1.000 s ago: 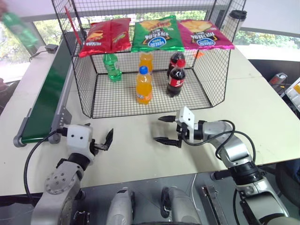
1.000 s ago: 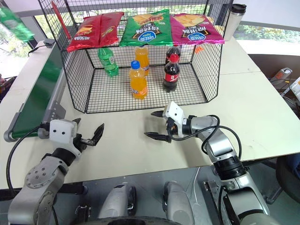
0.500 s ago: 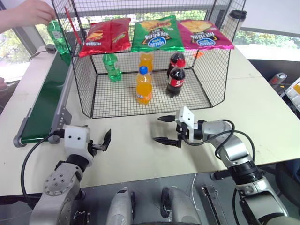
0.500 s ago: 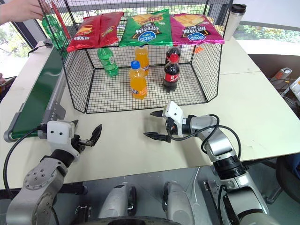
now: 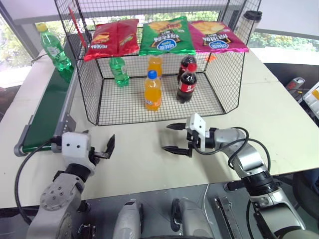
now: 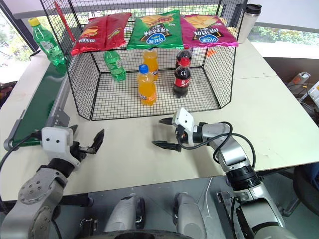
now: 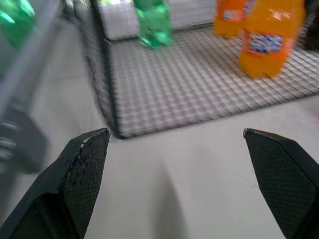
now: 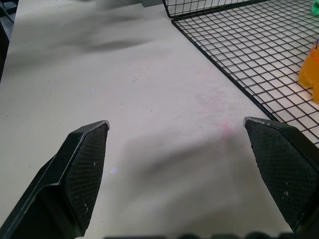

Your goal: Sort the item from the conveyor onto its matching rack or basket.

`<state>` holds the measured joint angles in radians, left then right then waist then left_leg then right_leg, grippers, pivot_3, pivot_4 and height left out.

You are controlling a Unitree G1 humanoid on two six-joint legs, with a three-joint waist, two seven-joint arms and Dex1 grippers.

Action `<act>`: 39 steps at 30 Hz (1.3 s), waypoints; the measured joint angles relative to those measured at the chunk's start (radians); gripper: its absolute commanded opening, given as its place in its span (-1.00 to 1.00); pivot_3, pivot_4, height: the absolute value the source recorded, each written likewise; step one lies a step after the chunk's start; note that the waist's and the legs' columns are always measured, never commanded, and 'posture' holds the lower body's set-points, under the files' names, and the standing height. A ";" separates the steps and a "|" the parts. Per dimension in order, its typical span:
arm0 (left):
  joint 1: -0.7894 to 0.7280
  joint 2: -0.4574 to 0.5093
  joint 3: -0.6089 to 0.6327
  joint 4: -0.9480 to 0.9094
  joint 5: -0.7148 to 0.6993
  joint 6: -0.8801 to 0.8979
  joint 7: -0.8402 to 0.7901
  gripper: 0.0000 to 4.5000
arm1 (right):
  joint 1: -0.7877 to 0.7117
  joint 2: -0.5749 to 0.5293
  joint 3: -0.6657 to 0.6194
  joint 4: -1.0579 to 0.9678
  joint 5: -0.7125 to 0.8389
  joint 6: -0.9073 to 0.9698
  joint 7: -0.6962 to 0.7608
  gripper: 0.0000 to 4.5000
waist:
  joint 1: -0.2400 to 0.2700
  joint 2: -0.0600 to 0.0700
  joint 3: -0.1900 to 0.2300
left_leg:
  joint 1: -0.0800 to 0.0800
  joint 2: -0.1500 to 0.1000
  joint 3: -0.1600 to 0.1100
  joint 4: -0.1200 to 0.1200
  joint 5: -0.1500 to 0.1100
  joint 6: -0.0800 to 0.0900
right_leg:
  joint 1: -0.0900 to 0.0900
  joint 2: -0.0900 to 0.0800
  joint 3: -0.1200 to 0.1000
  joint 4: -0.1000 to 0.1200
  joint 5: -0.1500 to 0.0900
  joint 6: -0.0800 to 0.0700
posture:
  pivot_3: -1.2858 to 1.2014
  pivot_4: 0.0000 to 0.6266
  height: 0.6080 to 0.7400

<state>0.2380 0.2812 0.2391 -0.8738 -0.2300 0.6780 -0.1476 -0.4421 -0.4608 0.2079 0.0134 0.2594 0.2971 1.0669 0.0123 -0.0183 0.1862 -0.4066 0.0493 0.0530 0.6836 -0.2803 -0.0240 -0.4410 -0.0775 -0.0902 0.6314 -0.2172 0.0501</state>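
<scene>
The item, a clear-green bottle (image 5: 53,51) with a yellow cap, stands upright at the far end of the dark-green conveyor (image 5: 47,110), left of the cage. The black wire-mesh cage (image 5: 222,82) stands at the middle back of the table. My left gripper (image 5: 99,144) hovers open and empty over the table beside the conveyor's near end, far from the bottle. Open and empty too, my right gripper (image 5: 167,137) points left in front of the cage's open side.
Inside the cage stand a green bottle with a green cap (image 5: 118,71), two orange soda bottles (image 5: 153,91) and two cola bottles (image 5: 187,82). Three chip bags (image 5: 167,36) lie across its top. A dark-lidded tumbler (image 5: 251,21) stands at the back right.
A person's hand set the green bottle down on the conveyor's far end and left the view. My left gripper has drifted slightly left. The right gripper has stayed still.
</scene>
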 measured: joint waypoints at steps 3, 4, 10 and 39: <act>-0.012 0.000 0.039 -0.014 0.010 -0.002 0.023 0.99 | 0.000 0.000 0.000 -0.001 0.007 0.002 0.008 1.00 | 0.000 0.000 0.000 | 0.000 0.000 0.000 0.000 0.000 0.000 | 0.000 0.000 0.000 0.000 0.000 0.000 | 0.03 -0.52 1.00; -0.012 -0.001 0.060 -0.022 0.009 0.000 0.029 0.99 | 0.000 0.000 0.000 -0.001 0.011 0.003 0.012 1.00 | 0.000 0.000 0.000 | 0.000 0.000 0.000 0.000 0.000 0.000 | 0.000 0.000 0.000 0.000 0.000 0.000 | 0.03 -0.52 1.00; 0.034 -0.030 0.178 -0.049 -0.035 0.047 0.044 0.99 | -0.003 0.000 -0.001 -0.018 0.042 0.028 0.021 1.00 | -0.002 0.000 0.000 | 0.000 0.000 0.000 0.000 0.000 0.000 | 0.000 0.000 0.000 0.000 0.000 0.000 | 0.03 -0.52 1.00; -0.063 0.094 0.518 0.160 -0.152 0.081 0.053 0.99 | 0.006 0.041 -0.027 -0.234 0.266 0.188 0.020 1.00 | -0.001 0.000 0.000 | 0.000 0.000 -0.001 0.000 0.000 0.000 | 0.000 -0.001 0.000 0.000 0.000 -0.001 | 0.03 -0.52 1.00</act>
<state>0.1749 0.3756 0.7571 -0.7141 -0.3819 0.7590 -0.0948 -0.4362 -0.4198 0.1809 -0.2209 0.5255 0.4851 1.0866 0.0117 -0.0184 0.1862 -0.4066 0.0495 0.0521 0.6835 -0.2804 -0.0242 -0.4411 -0.0781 -0.0903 0.6310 -0.2174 0.0495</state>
